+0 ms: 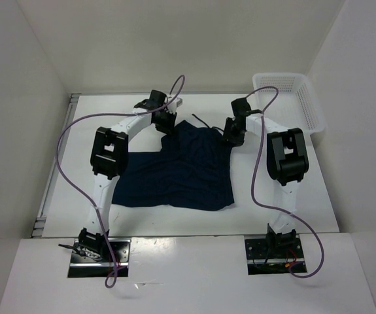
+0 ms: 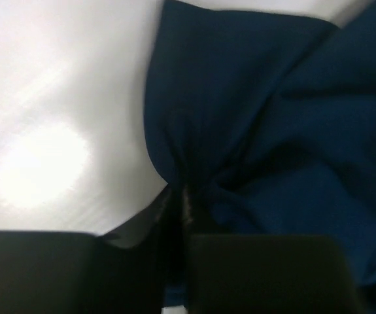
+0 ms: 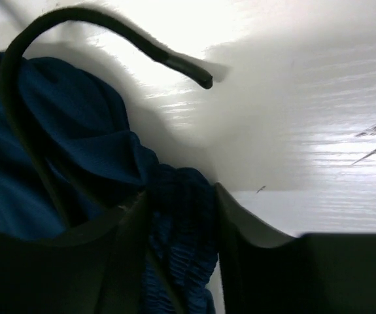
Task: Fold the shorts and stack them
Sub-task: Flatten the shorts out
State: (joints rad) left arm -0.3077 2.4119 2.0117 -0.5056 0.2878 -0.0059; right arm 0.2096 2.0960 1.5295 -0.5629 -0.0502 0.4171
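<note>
Here we are over the white table (image 1: 142, 216), with the shorts (image 1: 174, 173) lying spread out at its middle, wrinkled, waist toward the far side. The left gripper (image 1: 166, 122) is down on the far left corner of the cloth. From its wrist camera the jaws are nearly together, with a gathered pinch of navy fabric caught between them (image 2: 178, 196). The right gripper (image 1: 232, 135) is at the far right corner. Its jaws stand half wide with the ruffled waistband filling the gap (image 3: 181, 196), and I can't tell if they're biting. The drawstring (image 3: 181, 65) loops out over the bare table beside it. A white basket (image 1: 313, 108) sits at the far right, well apart. The left arm's black elbow (image 1: 107, 152) overhangs the shorts' left edge.
</note>
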